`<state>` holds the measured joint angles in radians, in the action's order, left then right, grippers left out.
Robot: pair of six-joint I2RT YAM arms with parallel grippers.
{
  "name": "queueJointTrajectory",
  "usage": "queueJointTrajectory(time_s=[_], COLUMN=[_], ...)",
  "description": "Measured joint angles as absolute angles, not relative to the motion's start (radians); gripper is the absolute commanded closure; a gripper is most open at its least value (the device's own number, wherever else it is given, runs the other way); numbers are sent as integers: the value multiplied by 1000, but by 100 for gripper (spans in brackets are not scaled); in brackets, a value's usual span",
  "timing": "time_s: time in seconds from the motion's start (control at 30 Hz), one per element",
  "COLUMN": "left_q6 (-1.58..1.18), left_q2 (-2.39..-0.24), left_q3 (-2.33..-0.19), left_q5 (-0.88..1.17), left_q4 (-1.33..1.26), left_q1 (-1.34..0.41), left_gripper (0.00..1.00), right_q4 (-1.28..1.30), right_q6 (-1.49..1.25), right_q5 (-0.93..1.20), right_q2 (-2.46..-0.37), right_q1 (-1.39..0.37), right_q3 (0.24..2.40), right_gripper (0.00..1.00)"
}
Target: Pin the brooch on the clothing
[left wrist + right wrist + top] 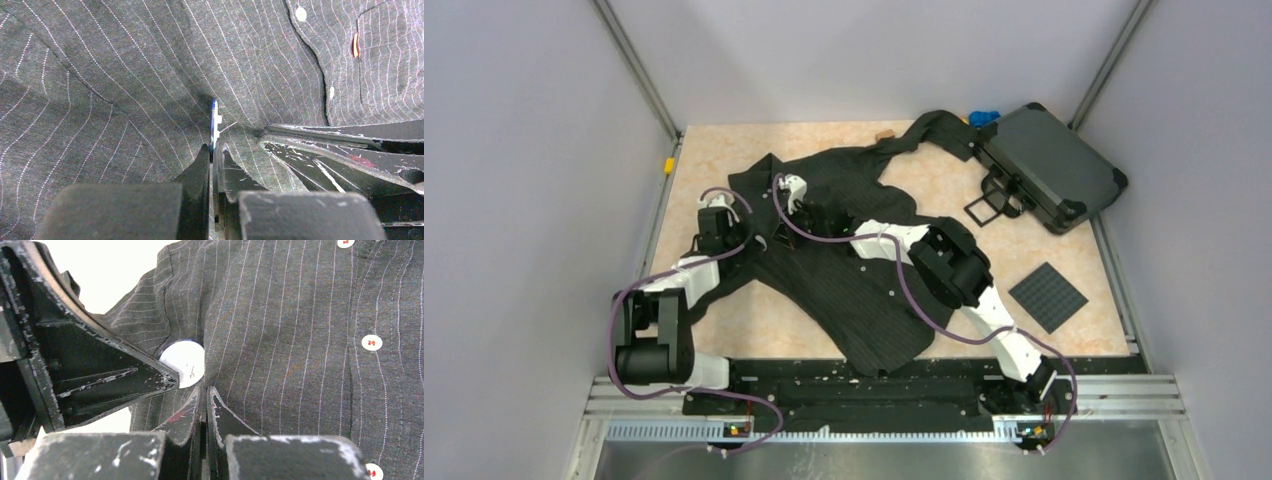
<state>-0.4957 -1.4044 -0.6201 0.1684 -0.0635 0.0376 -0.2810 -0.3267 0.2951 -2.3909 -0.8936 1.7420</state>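
**Left jaws:** clamped on the lower edge of the brooch [214,125]. The disc stands on edge just beyond their tips, with its blue face turned to their left and its white back to their right. A thin light sliver sticks out of the white side; whether it enters the cloth cannot be told.

**Right jaws:** together, pinching a raised fold of the shirt [864,290]. The brooch sits just above and left of their tips, touching the cloth, with its white back facing them. The two pairs of tips nearly meet at the fold.

**Shirt:** spread on the worktop [944,185], under and ahead of both jaws. A row of white buttons [371,342] runs to the right of the right jaws. A red tag [355,45] lies far ahead and right of the left jaws.
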Motion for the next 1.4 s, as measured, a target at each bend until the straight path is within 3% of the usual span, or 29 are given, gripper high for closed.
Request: queueJointTrajectory(time_s=[1.4], left_q6=[-492], left_q2=[-1449], left_q3=[-643], left_q5=[213], left_q4=[-76], left_q1=[11], left_gripper=[100], right_q4=[-232], right_q6=[-297], right_q5=[401], right_q2=[-2391], right_q1=[-893], right_q3=[1750], right_gripper=[100])
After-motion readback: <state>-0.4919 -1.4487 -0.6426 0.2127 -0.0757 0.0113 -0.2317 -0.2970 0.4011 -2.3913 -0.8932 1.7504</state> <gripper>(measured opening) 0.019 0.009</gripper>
